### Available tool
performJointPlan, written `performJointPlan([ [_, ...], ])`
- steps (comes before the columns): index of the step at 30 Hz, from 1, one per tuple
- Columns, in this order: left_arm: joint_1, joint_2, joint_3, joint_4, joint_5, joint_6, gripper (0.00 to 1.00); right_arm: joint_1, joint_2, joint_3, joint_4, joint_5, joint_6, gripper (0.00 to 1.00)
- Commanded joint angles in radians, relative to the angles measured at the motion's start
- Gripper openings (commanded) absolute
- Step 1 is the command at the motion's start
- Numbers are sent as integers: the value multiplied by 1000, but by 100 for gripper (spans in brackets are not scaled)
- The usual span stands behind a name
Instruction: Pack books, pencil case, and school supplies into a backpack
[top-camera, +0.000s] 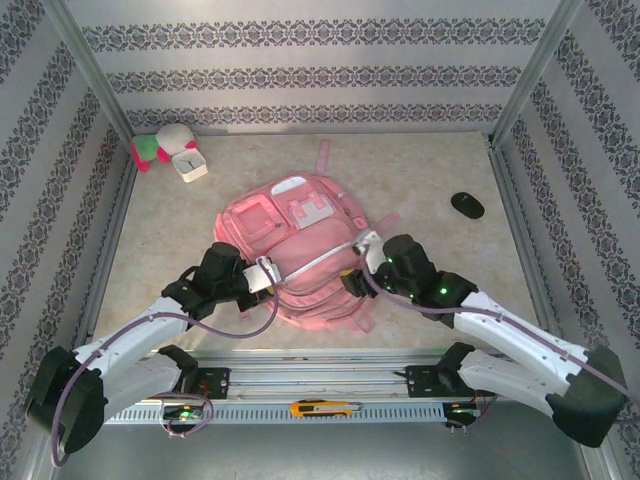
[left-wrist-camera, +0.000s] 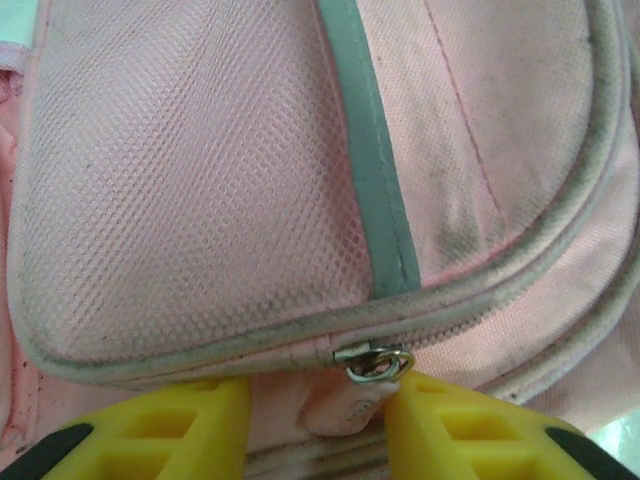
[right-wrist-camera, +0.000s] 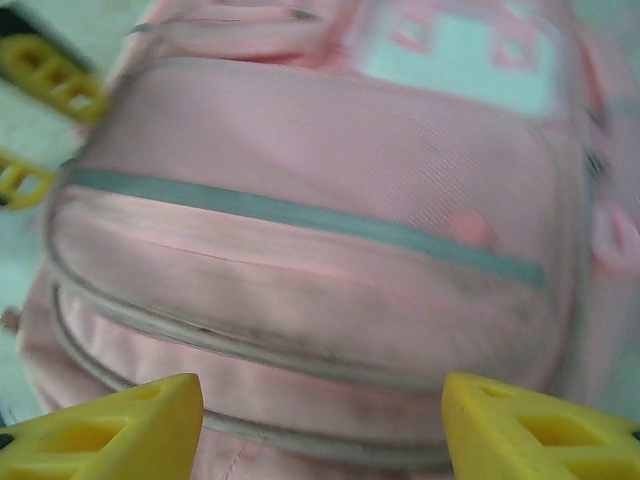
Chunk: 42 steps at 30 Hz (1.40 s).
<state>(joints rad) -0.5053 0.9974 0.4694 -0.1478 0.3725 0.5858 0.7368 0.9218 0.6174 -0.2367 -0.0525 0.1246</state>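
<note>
Yellow left fingers (left-wrist-camera: 180, 430) stand part-way apart on either side of the metal zip slider (left-wrist-camera: 375, 360) of the pink backpack (left-wrist-camera: 200, 180). The slider's ring is just against one finger's inner edge and a small pink pull tab sits in the gap, with nothing clamped yet. Opposite them, the right fingers (right-wrist-camera: 110, 425) are spread wide and grasp nothing, poised over the bag's rounded front pocket and its grey trim stripe (right-wrist-camera: 300, 215).

From above, the backpack lies flat and front-up in the middle of the desk (top-camera: 420, 170), its top end pointing toward the arms, which reach in at its near half from either side. A black oval object (top-camera: 467, 205) and a white clock (top-camera: 190, 165) sit well apart, toward the far edges.

The step in hand appears to be working the zip, though whether to open or shut it cannot be told. Done well, the left fingers would close squarely on the tab rather than on fabric, then draw it along the curve of the zip line, not straight off it. The right fingers would pin the soft pocket so the bag does not slide or bunch. Pinched cloth or a slipped tab is the likely snag.
</note>
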Motion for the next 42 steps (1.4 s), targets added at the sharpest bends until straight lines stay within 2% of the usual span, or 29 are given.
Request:
performJointPlan([
  [1,-17,9,-5,57,12,-58,25,-8,-77,-89,28,143,447,63],
  [4,-47,5,5,12,48,-51,5,-7,-115,-159,36,118,576,61],
  [6,-66,-1,13,-30,61,-43,0,-5,-123,-192,42,105,645,59],
  [9,-79,-6,35,-88,89,-48,0,8,-111,-234,98,88,719,56],
  [13,-95,-5,69,-122,91,-121,0,55,-61,-264,199,108,799,48],
  [18,-140,11,87,-80,99,-237,0,108,8,-268,323,144,845,40],
  [27,-231,100,129,28,207,-423,0,153,98,-215,431,205,869,33],
  [32,-256,110,110,146,214,-512,12,143,108,-191,423,238,836,33],
  [35,-256,92,96,163,167,-506,19,79,89,-193,396,203,803,34],
  [38,-256,56,110,115,133,-460,30,-18,52,-183,343,128,735,37],
  [42,-254,-29,157,-43,82,-320,42,-107,-41,-144,211,59,585,46],
])
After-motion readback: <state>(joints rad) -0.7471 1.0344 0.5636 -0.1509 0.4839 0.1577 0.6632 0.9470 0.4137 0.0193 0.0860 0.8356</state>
